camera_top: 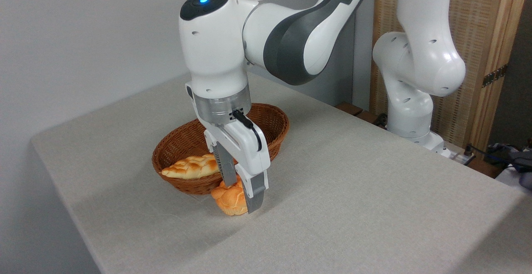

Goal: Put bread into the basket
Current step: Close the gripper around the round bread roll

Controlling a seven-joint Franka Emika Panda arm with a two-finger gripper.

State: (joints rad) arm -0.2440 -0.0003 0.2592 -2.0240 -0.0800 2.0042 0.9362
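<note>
A: Bread (229,199) first, since it sits nearest: where is it?

B: On the grey table (353,191), just outside the basket (274,120), touching or nearly touching the wicker wall at roughly the basket's five o'clock.

A: And the gripper (241,195)?

B: It points straight down over the bun. One finger (255,193) stands against the bun's three o'clock side, the other comes down at its eleven o'clock, behind the top. They are about as far apart as the bun is wide, fully open, and straddle it without squeezing; any far contact is partly hidden, so I cannot be fully sure of it.

A: Is the bun off the table?

B: Its base looks to rest on the cloth, or a hair above; I cannot tell which.

A: Counts?

B: One round bun, one braided loaf (191,168), one basket, two fingers, one arm (291,37).

A: How does the bun look?

B: Small, round, orange-golden, with a knotted, lobed top and a paler lower part.

A: Farther back?

B: The loaf, longer and paler, lies inside the basket toward its seven o'clock end. The basket is oval, reddish-brown, shallow. Beyond it the arm's base (411,112) stands at the table's two o'clock edge, with a wooden screen (486,37) behind
</note>
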